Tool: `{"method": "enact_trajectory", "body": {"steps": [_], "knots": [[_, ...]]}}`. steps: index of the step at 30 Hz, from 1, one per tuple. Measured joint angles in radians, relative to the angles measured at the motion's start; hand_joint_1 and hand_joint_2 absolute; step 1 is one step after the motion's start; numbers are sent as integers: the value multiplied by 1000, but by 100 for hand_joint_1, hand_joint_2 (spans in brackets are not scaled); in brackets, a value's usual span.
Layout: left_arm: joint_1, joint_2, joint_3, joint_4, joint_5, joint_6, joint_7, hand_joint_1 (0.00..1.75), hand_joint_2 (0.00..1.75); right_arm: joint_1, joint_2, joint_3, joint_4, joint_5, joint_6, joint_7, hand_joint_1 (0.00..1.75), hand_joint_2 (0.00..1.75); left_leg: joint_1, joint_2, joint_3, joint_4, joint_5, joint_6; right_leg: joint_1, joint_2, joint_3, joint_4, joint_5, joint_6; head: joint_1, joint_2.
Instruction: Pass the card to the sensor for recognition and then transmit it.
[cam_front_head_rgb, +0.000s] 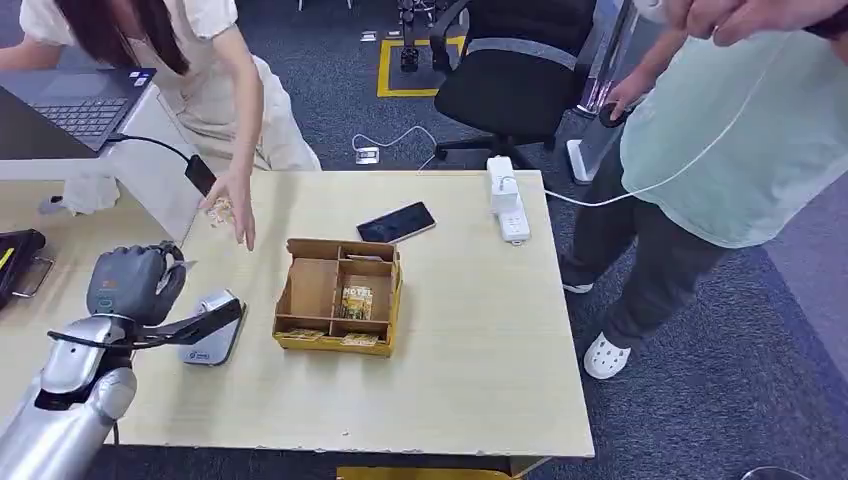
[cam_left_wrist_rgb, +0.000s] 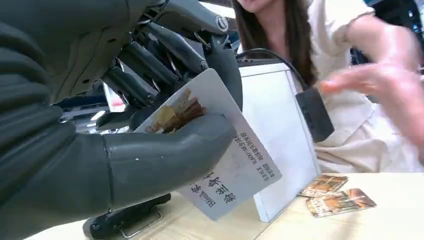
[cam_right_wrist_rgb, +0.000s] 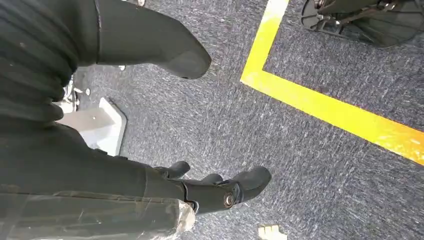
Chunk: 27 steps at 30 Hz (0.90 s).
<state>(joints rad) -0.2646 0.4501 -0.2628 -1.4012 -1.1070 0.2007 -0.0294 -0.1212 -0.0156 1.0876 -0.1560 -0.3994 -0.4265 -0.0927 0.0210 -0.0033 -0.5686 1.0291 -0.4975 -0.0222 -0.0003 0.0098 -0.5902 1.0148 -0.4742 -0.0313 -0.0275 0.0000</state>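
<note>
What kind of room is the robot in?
Probably an office or lab. A laptop sits on a desk, a black swivel chair stands on grey carpet with yellow tape, and a power strip lies on the wooden table.

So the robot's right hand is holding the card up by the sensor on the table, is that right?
Not quite: the left robot hand holds the card, as the left wrist view shows. It is by the sensor on the table. The right robot hand hangs over carpet, holding nothing.
</note>
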Motion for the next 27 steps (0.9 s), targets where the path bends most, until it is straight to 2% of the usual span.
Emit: {"method": "enact_trajectory", "body": {"steps": [27], "knots": [[7,13,0,11,11,2,0,175,175,0,0,0,0,-1,0,-2,0,175,0,0,0,0,0,0,0,0,0,0,0,0,0,0]]}}
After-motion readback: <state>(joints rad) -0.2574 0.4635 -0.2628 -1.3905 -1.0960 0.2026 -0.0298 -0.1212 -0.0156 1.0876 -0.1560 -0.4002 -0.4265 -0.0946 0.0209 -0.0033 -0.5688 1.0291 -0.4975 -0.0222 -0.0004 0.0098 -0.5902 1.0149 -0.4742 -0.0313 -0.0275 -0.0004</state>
